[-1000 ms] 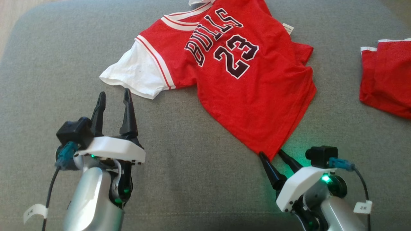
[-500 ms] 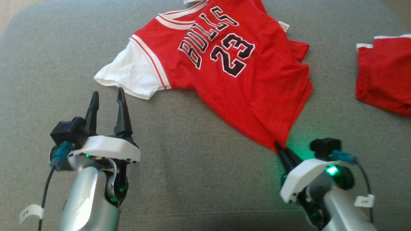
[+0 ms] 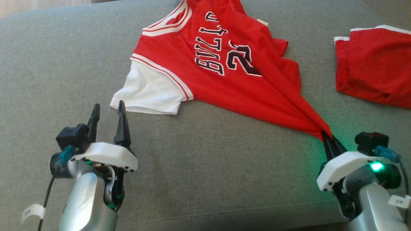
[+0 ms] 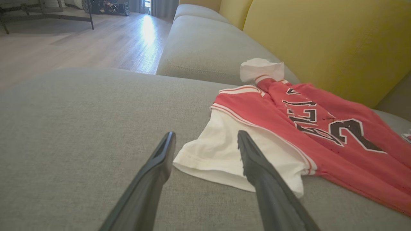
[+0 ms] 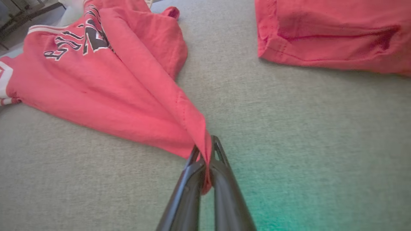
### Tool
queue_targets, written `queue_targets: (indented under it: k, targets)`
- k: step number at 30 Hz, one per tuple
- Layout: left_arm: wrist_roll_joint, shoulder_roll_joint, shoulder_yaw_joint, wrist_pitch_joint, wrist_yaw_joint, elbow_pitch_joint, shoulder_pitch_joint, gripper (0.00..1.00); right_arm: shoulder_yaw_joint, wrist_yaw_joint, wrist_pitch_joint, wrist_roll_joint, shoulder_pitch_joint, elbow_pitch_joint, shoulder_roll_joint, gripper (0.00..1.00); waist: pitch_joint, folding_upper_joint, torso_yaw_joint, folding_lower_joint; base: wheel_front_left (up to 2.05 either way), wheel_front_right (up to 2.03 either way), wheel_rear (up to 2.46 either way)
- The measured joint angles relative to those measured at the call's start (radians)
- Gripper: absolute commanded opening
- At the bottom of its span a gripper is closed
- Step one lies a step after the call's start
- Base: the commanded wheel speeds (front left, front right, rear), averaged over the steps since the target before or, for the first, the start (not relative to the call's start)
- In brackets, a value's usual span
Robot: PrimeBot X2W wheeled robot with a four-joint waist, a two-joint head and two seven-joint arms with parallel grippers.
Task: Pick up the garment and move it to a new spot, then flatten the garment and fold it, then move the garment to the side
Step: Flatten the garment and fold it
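Plainly: red jersey [image 3: 224,93] reads BULLS, 2; right fingers [image 5: 225,192] pinch hem.

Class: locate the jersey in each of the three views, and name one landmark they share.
Head view: jersey across the top centre, its corner drawn down-right into the shut right claw.
Left wrist view: right half, white sleeve just beyond the open left claw.
Right wrist view: upper left, corner running down into the right claw at bottom centre.
Shared landmark: the black lettering.
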Motion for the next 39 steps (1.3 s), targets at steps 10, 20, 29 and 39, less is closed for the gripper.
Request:
queue_targets:
  k: [10,20,29,39]
  targets:
    - [-0.011,0.0,0.0,0.0,-0.041,0.129,-0.085,1.0,-0.048,0.0,-0.026,-0.094,0.0,0.002,0.014,0.0,0.018,0.0,-0.028,0.0,0.0,0.0,0.0]
    - [0.002,0.029,-0.004,0.055,-0.01,0.339,-0.21,1.0,-0.021,0.0,-0.035,-0.096,-0.038,0.002,0.026,0.0,0.046,0.0,-0.06,0.0,0.0,0.0,0.0]
    - [0.001,0.036,-0.011,0.076,-0.027,0.44,-0.272,1.0,-0.026,0.0,-0.051,-0.088,-0.039,0.003,0.03,0.0,0.062,0.0,-0.06,0.0001,0.0,0.0,0.0]
    - [-0.005,0.038,-0.054,0.074,-0.095,0.482,-0.303,0.0,-0.016,0.0,-0.079,-0.088,-0.04,0.002,0.029,0.0,0.048,0.0,-0.037,0.0001,0.0,0.0,0.0]
